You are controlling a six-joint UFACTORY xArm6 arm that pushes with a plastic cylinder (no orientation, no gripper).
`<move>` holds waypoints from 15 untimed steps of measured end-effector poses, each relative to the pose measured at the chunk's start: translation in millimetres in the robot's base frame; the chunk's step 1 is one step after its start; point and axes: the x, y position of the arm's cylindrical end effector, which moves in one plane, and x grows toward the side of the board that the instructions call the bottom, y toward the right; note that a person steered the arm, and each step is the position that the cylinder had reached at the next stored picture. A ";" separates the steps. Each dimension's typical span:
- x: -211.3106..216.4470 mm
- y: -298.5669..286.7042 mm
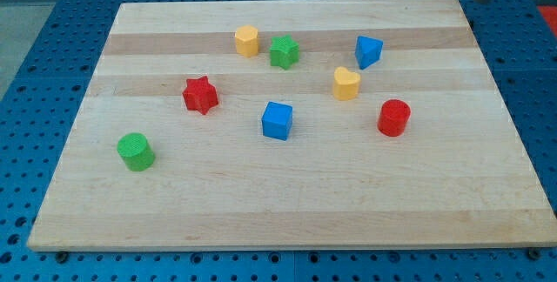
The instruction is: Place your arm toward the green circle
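Note:
The green circle is a short green cylinder near the board's left edge, toward the view's bottom left. A grey-dark rod shows at the view's top right corner, just past the board's corner. My tip is its lower end. It is far from the green circle, across the whole board, and touches no block. The blue triangle is the block nearest to the tip.
On the wooden board also lie a yellow hexagon, a green star, a yellow heart, a red star, a blue cube and a red cylinder. A blue pegboard table surrounds the board.

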 end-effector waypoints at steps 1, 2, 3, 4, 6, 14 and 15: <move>0.9 0.7; 21.1 -48.7; 25.8 -123.7; 25.8 -134.8; 21.3 -151.8; 5.1 -179.5; 5.4 -181.3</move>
